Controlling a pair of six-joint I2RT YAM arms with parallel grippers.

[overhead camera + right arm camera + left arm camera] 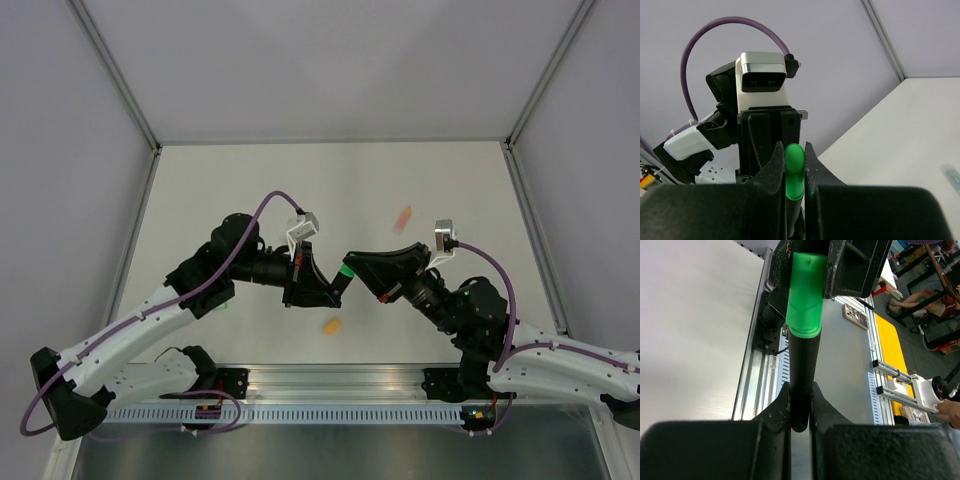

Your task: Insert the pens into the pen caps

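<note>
Top view: left gripper and right gripper meet tip to tip mid-frame. A small orange plastic cap lies at their 6 o'clock and a pale orange-pink translucent marker at 1 o'clock.
Left wrist: left jaws are clamped on the stubby black plastic marker, with a bright green plastic cap over its 12 o'clock end.
Right wrist: right jaws pinch that green cap.

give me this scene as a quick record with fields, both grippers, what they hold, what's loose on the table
left gripper: shut on the black pen
right gripper: shut on the green cap
pen and cap: the cap sits over the pen's end, between the two arms
loose on the table: orange cap near the arms, pinkish pen farther back
</note>
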